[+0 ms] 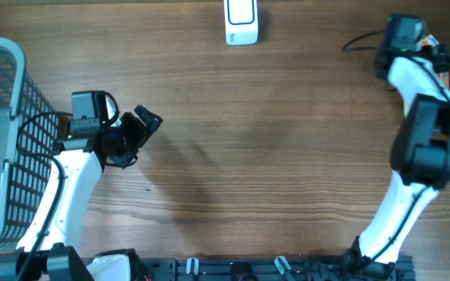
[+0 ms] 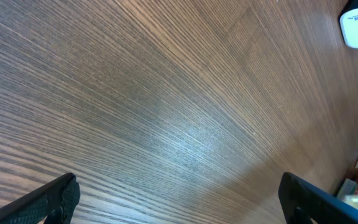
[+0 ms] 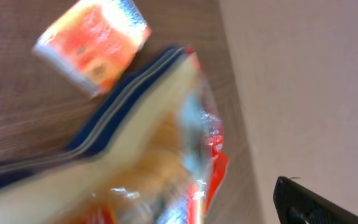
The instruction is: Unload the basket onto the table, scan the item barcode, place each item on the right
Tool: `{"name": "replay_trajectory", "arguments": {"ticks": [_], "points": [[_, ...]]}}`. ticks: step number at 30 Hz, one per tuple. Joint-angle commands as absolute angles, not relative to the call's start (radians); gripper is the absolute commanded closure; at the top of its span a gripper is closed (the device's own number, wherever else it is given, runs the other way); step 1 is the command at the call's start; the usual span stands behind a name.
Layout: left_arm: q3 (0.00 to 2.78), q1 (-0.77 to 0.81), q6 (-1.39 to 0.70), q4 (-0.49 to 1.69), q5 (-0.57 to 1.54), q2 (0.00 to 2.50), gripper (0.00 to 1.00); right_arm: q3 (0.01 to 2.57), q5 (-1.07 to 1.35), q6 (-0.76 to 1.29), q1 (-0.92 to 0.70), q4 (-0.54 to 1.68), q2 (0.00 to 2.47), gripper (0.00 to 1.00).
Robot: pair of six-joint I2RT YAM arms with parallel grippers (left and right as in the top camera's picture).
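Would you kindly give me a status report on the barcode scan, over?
Left gripper open, empty, over bare table. Right gripper at the snack bag, grip unclear, view blurred. Scanner unobstructed at far edge.

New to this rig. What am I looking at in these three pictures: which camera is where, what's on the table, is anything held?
Two white robot arms sit at a wooden table, each ending in a two-finger gripper. The overhead picture looks straight down. The other two come from cameras on the wrists, so the dark shapes at their bottom edges are each gripper's own fingers. The left gripper is open over bare wood and holds nothing. The right gripper reaches into the far right corner, over a blurred snack bag and a small orange packet. Its one visible finger stands wide, so it seems to grip nothing. A white scanner-like device stands at the far edge and a grey basket at the left.
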State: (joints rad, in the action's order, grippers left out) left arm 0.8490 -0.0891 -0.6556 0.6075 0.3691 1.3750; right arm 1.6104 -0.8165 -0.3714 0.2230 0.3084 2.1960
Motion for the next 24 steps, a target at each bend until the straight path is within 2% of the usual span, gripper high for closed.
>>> {"name": "replay_trajectory", "arguments": {"ticks": [1, 4, 6, 9, 11, 13, 16, 19, 21, 24], "points": [[0.845, -0.096, -0.643, 0.607, 0.361, 1.371, 0.00, 1.629, -0.475, -0.138, 0.337, 0.362, 1.980, 0.00], [0.845, -0.096, -0.643, 0.607, 0.361, 1.371, 0.00, 1.645, 0.015, -0.075, 0.468, 0.444, 1.856, 0.00], [0.845, -0.096, -0.643, 0.607, 0.361, 1.371, 0.00, 1.645, 0.226, -0.062, 0.504, 0.466, 1.828, 0.00], [0.845, -0.096, -0.643, 0.607, 0.361, 1.371, 0.00, 1.645, 0.504, 0.130, 0.511, 0.453, 1.784, 0.00], [0.845, -0.096, -0.643, 0.607, 0.361, 1.371, 0.00, 1.645, 0.797, 0.314, 0.511, 0.430, 1.717, 0.00], [0.845, -0.096, -0.643, 0.607, 0.361, 1.371, 0.00, 1.645, 1.073, 0.352, 0.506, 0.441, 1.639, 0.00], [0.845, -0.096, -0.643, 0.607, 0.361, 1.371, 0.00, 1.645, 1.081, 0.243, 0.493, 0.803, 1.476, 0.01], [0.845, -0.096, -0.643, 0.607, 0.361, 1.371, 0.00, 1.636, 0.811, 0.052, 0.447, 1.180, 1.298, 0.00], [0.845, -0.096, -0.643, 0.607, 0.361, 1.371, 0.00, 1.579, 0.709, 0.015, 0.389, 1.280, 1.134, 0.00], [0.845, -0.096, -0.643, 0.607, 0.361, 1.371, 0.00, 1.481, 0.702, 0.030, 0.356, 1.350, 0.949, 0.00]]}}
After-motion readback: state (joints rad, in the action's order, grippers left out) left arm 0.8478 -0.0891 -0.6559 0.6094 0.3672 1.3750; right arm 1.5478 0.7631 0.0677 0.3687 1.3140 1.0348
